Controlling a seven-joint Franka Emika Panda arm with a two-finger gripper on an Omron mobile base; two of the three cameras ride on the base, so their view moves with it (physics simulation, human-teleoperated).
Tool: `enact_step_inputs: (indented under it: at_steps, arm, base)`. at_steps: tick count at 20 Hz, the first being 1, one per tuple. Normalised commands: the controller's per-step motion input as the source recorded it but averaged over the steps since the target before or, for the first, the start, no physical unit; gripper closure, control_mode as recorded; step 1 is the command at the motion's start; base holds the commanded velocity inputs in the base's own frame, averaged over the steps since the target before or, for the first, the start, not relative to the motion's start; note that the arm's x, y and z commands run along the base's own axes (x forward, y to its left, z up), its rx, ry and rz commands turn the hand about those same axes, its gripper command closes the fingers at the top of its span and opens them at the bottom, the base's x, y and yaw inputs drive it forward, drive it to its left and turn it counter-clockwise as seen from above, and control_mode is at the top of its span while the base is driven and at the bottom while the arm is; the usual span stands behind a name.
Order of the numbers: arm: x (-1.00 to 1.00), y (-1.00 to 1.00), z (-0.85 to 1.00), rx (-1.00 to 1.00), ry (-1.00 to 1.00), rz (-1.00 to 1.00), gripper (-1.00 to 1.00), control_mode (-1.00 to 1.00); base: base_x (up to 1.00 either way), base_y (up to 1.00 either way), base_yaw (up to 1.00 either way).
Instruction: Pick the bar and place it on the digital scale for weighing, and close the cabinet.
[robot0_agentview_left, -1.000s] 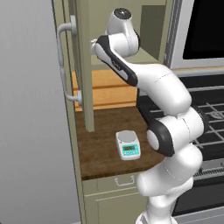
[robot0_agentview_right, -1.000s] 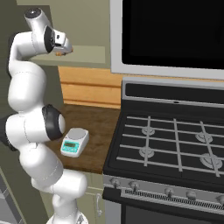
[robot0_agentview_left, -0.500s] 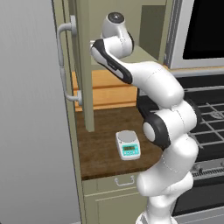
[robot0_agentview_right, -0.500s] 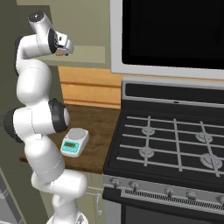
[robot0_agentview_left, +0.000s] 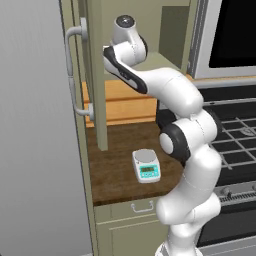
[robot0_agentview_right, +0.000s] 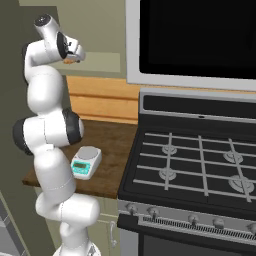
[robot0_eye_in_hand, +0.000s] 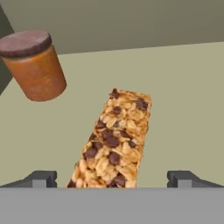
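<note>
Pincer: the pincer (robot0_eye_in_hand: 112, 177) has its two dark tips spread wide apart, one on each side of the near end of the bar, neither visibly touching it; in the right base view it (robot0_agentview_right: 75, 54) sits high up at the shelf inside the cabinet

Bar: the bar (robot0_eye_in_hand: 113, 140) lies flat on the olive shelf (robot0_eye_in_hand: 183, 109), oat-coloured with dark chips, its near end between the pincer tips and its far end angled slightly to the right; nothing grips it

Jar: a brown jar (robot0_eye_in_hand: 33, 65) with a darker lid stands on the same shelf, beyond the bar and to its left, apart from it

Cabinet: the cabinet door (robot0_agentview_left: 92, 75) stands open, edge-on to the camera, its curved grey handle (robot0_agentview_left: 75, 70) on the outer face, left of the arm

Digital scale: the digital scale (robot0_agentview_left: 145, 165) rests on the dark wooden bench (robot0_agentview_left: 112, 170), well below the shelf with the bar; its grey plate is bare and its teal display faces the front edge; seen also in the right base view (robot0_agentview_right: 85, 161)

Stove: a black stove (robot0_agentview_right: 200, 165) stands beside the bench, right of the scale
</note>
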Motion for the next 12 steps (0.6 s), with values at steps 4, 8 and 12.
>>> enact_step_inputs:
  at_steps: [4, 8, 12]
  arm:
    - [0.27, 0.00, -0.03, 0.00, 0.00, -0.08, 1.00, -1.00]
    - [0.06, 0.00, -0.19, 0.00, -0.07, -0.05, 1.00, -1.00]
    - [0.00, 0.00, -0.22, 0.00, -0.10, 0.00, 1.00, -1.00]
  base:
    - [0.00, 0.00, 0.00]
    - [0.00, 0.00, 0.00]
    - [0.00, 0.00, 0.00]
